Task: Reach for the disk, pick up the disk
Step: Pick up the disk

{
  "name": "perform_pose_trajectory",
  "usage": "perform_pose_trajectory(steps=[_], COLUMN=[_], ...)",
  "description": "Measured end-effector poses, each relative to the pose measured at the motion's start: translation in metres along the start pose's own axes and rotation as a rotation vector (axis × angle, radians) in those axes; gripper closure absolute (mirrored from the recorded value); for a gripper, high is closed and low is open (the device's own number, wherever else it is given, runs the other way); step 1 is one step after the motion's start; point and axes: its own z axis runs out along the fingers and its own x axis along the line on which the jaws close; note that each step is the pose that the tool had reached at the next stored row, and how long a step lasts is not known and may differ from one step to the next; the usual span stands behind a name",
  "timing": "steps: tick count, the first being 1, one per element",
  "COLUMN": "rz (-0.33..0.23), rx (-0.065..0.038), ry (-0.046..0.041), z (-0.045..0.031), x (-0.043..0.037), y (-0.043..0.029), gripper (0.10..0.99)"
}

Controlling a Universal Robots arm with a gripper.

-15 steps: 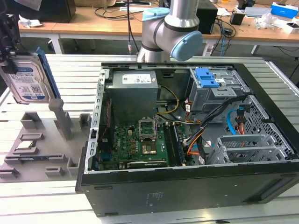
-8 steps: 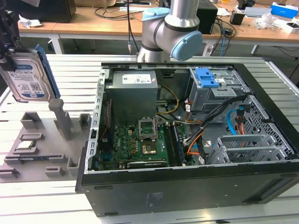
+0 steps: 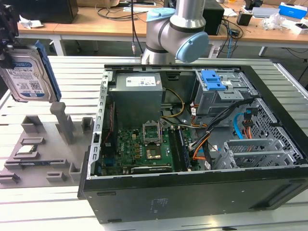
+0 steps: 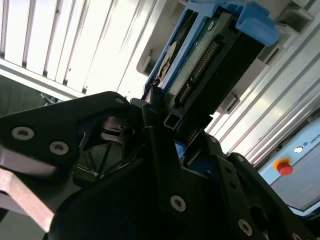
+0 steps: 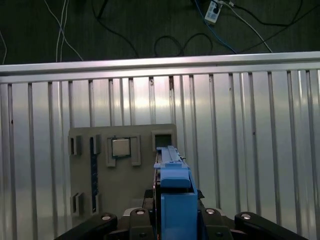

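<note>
Silver slatted surface [image 3: 43,209] carries an open computer case [image 3: 192,197] and a grey holder board [image 3: 48,155]. Claw [image 4: 165,119] is clamped on the disk [image 3: 29,72], held upright above the board at the exterior view's left. Wooden desks [image 3: 96,26] with cables stand behind.
</note>
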Motion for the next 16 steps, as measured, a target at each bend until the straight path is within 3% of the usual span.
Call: perform_pose_trajectory(steps=[16], rz=[0.0], rx=[-0.002], ry=[0.0], z=[-0.0212], x=[-0.0002], y=[-0.0015], gripper=[0.722])
